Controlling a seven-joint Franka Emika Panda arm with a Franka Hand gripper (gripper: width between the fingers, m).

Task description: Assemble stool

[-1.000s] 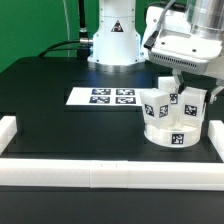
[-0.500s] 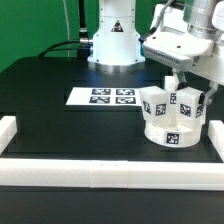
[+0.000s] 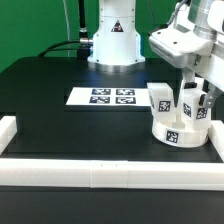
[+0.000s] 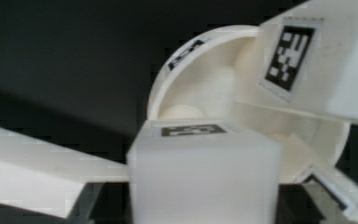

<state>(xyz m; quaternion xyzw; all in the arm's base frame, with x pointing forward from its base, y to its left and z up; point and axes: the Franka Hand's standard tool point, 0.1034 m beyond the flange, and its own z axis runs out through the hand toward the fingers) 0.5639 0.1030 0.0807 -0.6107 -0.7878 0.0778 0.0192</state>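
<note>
Exterior view first: the black table (image 3: 60, 110) is bounded by white rails (image 3: 100, 176), with the marker board (image 3: 108, 97) lying flat near the middle. Toward the exterior view's right, near the rail on that side, the round seat (image 3: 180, 130) is seen with blocky legs standing up from it, long axes vertical; one leg (image 3: 161, 102) is on the side nearer the board, and the others are grouped behind and beside it.

Directly above the far legs the gripper (image 3: 190, 88) is lowered, so the work is found straight below the end effector rather than off to a side. Being the only arm, it is the one nearest by default.

The jaws are drawn narrow. They appear to be closed on a leg (image 3: 188, 105) that stands upright in the seat, though the contact itself is hidden by the tagged faces in this view, so that is offered as a judgement.

Wrist view: a leg top (image 4: 197, 150) is seen filling the space between the dark fingers (image 4: 329, 195), with the seat's curved rim (image 4: 194, 70) just beyond it. From this it is judged that the coming move is governed by the vertical axis: leg kept upright, pressed or turned straight down into the seat, with no sideways travel called for.
</note>
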